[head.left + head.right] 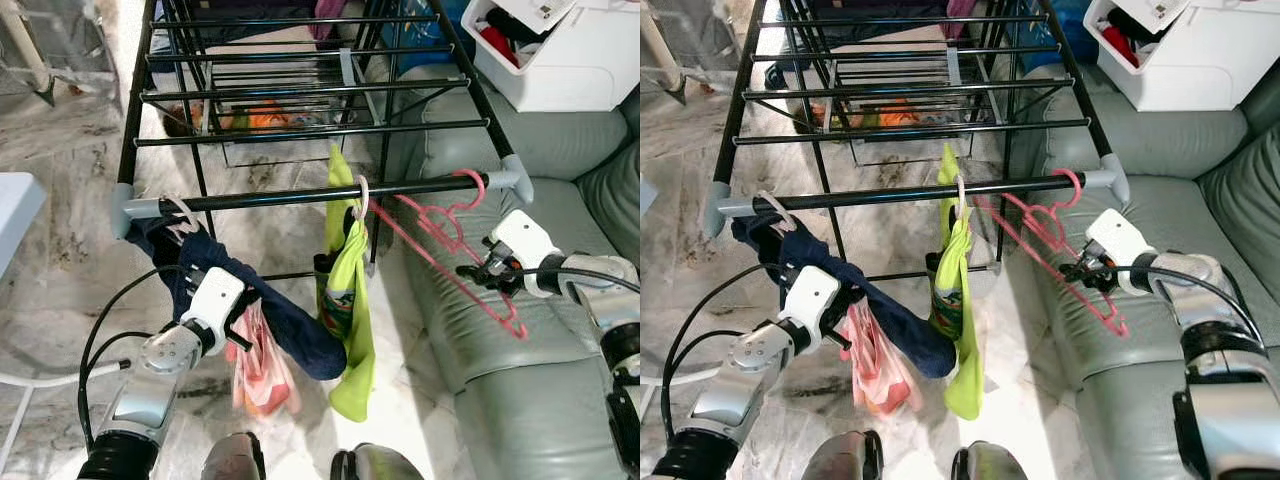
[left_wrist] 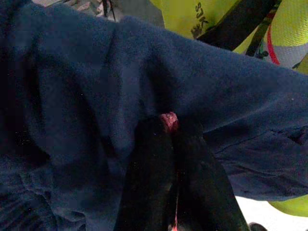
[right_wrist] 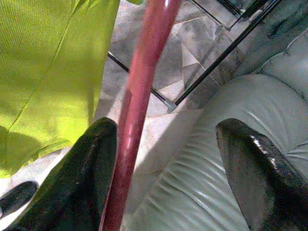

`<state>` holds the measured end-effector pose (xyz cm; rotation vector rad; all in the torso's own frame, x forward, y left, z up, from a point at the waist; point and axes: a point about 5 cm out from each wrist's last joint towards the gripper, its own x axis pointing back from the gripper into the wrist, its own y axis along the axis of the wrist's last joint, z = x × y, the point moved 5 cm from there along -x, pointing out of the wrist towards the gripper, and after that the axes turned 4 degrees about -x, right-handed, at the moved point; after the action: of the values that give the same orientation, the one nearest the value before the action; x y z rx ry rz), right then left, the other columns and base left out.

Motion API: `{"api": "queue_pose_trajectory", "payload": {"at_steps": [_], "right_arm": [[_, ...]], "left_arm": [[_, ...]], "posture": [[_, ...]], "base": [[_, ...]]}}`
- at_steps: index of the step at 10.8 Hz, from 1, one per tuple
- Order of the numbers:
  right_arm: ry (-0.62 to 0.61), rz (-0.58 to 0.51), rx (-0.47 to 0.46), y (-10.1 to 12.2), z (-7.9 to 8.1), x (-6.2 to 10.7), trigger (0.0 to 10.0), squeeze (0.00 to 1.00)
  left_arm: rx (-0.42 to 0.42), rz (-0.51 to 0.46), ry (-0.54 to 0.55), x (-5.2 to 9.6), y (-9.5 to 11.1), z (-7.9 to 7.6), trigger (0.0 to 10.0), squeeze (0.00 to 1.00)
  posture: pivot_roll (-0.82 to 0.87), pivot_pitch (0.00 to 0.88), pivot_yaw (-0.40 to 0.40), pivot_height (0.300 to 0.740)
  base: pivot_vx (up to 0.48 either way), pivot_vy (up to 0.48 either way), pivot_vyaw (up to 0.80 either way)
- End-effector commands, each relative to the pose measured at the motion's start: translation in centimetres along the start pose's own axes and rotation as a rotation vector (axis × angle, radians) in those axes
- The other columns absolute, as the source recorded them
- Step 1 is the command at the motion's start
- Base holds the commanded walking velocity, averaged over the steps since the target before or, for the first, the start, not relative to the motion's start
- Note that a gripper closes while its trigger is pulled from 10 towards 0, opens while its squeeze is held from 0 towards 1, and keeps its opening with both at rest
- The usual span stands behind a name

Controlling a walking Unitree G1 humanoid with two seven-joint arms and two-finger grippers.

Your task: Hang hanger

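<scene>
Pink hanger (image 1: 450,240) – I see its hook over the rack (image 1: 300,196) front bar, frame slanting down over the sofa (image 1: 520,330) | right gripper (image 3: 166,159) spread wide, hanger bar against one finger, not clamped | left gripper (image 2: 174,144) pinched on pink cloth (image 1: 290,320) – beside green garment (image 1: 350,300)

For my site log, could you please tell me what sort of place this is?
Probably a home living room used for drying laundry: a black metal drying rack on a marble-patterned floor, beside a grey-green leather sofa.
</scene>
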<state>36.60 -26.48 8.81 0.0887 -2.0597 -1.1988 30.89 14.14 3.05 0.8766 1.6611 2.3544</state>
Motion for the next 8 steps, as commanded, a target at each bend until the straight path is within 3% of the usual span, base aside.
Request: {"api": "queue_pose_trajectory", "payload": {"at_steps": [1,8], "right_arm": [[0.029,0.009,0.005,-0.07,0.17,0.00,0.0,0.00],[0.055,0.043,0.004,-0.97,0.91,-0.39,0.0,0.00]], "left_arm": [[-0.022,-0.004,-0.009,0.08,0.32,-0.10,10.0,0.00],[-0.033,0.012,-0.018,-0.05,0.10,-0.25,10.0,0.00]], "posture": [[-0.07,0.115,-0.041,0.740],[-0.06,0.107,-0.043,0.740]], "base": [[0.000,0.000,0.00],[0.000,0.000,0.00]]}}
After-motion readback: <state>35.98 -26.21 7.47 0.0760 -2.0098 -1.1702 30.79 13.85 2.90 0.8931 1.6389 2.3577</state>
